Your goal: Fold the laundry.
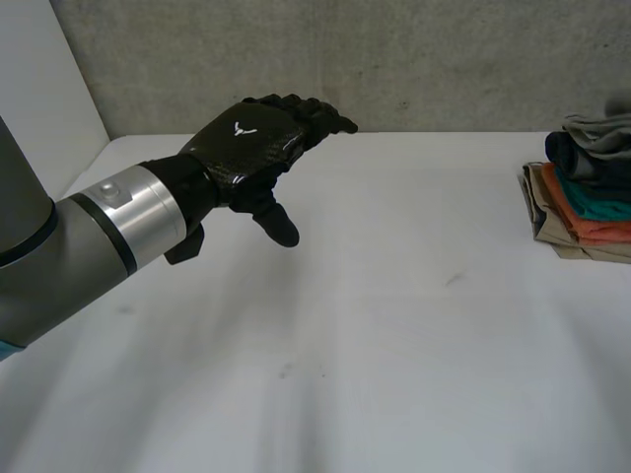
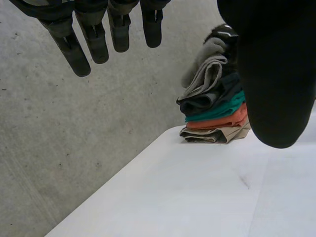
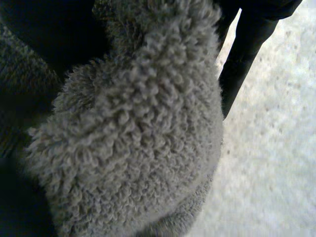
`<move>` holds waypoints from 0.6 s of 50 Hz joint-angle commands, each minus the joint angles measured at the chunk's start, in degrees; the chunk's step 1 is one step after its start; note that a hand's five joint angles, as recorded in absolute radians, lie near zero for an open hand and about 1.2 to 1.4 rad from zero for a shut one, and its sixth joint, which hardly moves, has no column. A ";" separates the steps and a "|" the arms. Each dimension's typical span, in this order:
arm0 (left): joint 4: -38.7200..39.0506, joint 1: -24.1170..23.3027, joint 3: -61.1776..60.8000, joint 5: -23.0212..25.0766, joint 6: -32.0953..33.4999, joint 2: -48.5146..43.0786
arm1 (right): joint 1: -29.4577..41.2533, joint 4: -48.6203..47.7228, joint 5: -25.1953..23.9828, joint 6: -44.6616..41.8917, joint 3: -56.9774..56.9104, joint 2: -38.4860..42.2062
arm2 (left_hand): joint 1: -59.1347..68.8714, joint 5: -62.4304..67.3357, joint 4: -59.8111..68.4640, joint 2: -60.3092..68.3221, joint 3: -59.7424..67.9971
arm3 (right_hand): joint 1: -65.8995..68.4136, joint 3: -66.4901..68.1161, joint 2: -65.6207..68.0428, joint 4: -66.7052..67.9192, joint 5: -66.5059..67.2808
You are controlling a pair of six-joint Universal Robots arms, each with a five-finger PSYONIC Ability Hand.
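wall: grey concrete wall (image 1: 414, 59) at 12 o'clock | side: white panel (image 1: 39, 79) at 10 o'clock | furniture: white table (image 1: 394, 355), evenly lit

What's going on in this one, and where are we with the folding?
The left robot hand hangs open above the white table, holding nothing. A stack of folded clothes in beige, orange, teal and dark blue, with grey on top, sits at the table's right side near the back wall. A grey fluffy terry cloth lies right against the right robot hand, which grips it.
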 commanded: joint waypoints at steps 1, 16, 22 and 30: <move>-0.03 0.02 -1.09 0.03 0.11 0.14 | -3.95 -3.66 -8.16 -0.01 4.15 1.40 | -1.22 -2.49 -1.30 -1.53 -1.89 | 21.05 14.10 14.66 11.48 17.96; 0.05 -1.21 -0.65 0.03 -0.07 0.32 | -4.04 12.67 -4.75 -0.62 7.67 -7.46 | -1.22 -2.49 -1.30 -1.53 -1.89 | -48.95 -55.90 -55.34 -58.52 -52.04; -0.03 -2.53 -0.48 0.03 -0.07 0.32 | -6.24 28.14 0.87 -3.78 7.41 -14.85 | -1.22 -2.49 -1.30 -1.53 -1.89 | -48.95 -55.90 -55.34 -58.52 -52.04; -0.03 -2.70 -0.39 0.03 -0.24 1.28 | -12.30 46.08 11.42 -13.44 2.76 -24.61 | -1.22 -2.49 -1.30 -1.53 -1.89 | -48.95 -55.90 -55.34 -58.52 -52.04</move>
